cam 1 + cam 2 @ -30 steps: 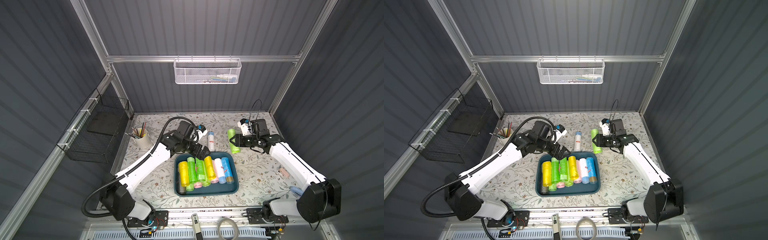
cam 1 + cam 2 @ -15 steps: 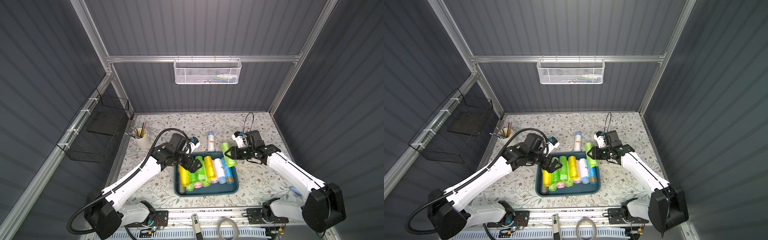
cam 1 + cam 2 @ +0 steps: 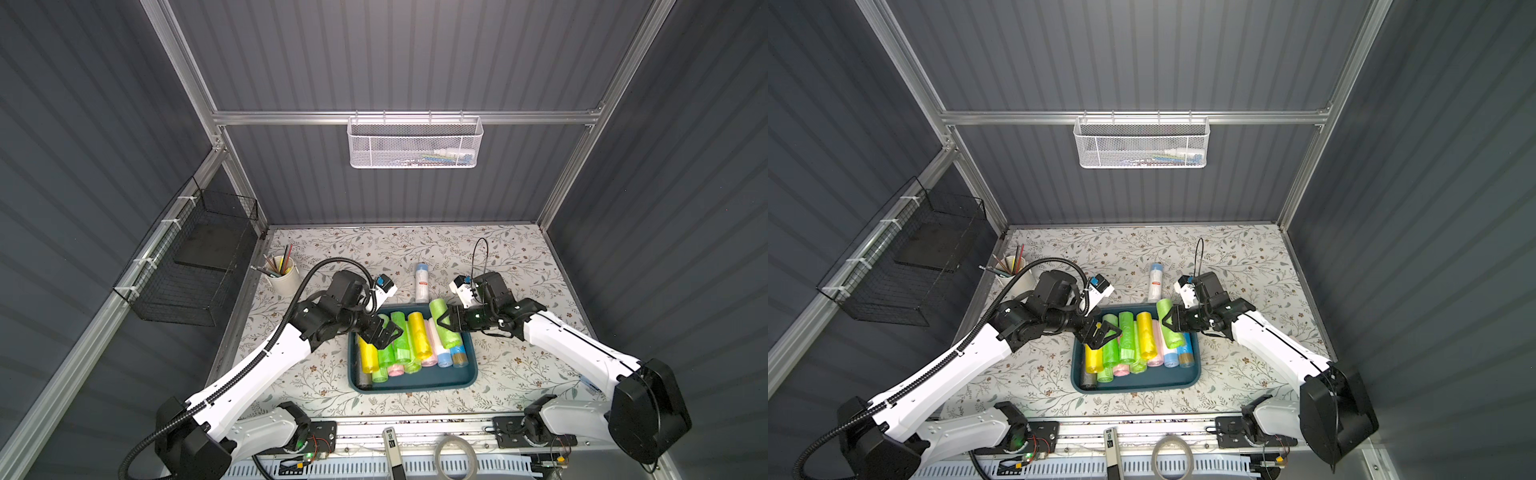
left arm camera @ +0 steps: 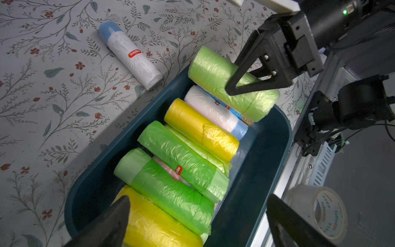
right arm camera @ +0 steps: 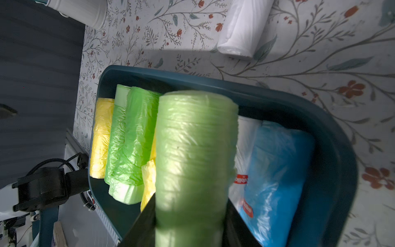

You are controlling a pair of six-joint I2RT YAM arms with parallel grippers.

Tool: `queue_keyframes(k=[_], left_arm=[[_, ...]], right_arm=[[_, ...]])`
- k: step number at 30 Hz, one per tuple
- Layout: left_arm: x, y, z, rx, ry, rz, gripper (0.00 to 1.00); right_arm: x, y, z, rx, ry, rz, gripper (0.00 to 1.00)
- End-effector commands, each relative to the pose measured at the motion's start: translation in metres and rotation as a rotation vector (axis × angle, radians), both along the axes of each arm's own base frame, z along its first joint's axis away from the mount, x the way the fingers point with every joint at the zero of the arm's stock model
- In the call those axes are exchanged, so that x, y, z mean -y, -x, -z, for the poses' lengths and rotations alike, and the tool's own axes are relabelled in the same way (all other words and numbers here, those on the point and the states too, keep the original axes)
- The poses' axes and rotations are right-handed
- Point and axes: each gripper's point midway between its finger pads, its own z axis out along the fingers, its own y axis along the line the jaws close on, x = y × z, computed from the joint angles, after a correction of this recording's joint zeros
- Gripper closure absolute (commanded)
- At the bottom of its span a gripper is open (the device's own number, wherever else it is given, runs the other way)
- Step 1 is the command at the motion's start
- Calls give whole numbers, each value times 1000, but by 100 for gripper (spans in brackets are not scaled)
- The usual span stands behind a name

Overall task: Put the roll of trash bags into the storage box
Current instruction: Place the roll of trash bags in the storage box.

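Observation:
The storage box point(image 3: 411, 384) point(image 3: 1133, 384) is a dark teal tray near the table's front, holding several rolls in yellow, green, pink, white and blue. My right gripper point(image 3: 441, 326) point(image 3: 1169, 324) point(image 5: 190, 224) is shut on a light green roll of trash bags point(image 3: 438, 309) point(image 3: 1165, 309) point(image 4: 213, 70) point(image 5: 194, 139), held just above the rolls in the box's right part. My left gripper point(image 3: 382, 334) point(image 3: 1102, 334) point(image 4: 198, 198) hangs open over the box's left part, above a yellow roll point(image 4: 154, 226), with nothing between its fingers.
A white roll with a blue end point(image 3: 422, 282) point(image 4: 130, 55) lies on the table just behind the box. A cup of pencils point(image 3: 282, 274) stands at the back left. A black wire basket point(image 3: 195, 257) and a white mesh basket point(image 3: 415, 143) hang on the walls.
My right gripper has carried the green roll from the table behind the box to above the box's right part. My left gripper has moved forward over the box's left part.

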Motion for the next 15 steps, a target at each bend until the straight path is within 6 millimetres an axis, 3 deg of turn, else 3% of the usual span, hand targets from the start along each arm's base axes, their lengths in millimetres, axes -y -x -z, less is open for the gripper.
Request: queue_keyframes(k=[1, 6, 15], left_arm=[[10, 17, -3, -34, 56, 103, 1], [18, 28, -8, -60, 111, 165, 0], [17, 28, -14, -37, 127, 166, 0]], right_arm=[[-5, -1, 7, -4, 2, 6, 59], [-9, 0, 20, -22, 0, 9, 59], [-11, 0, 25, -52, 27, -15, 58]])
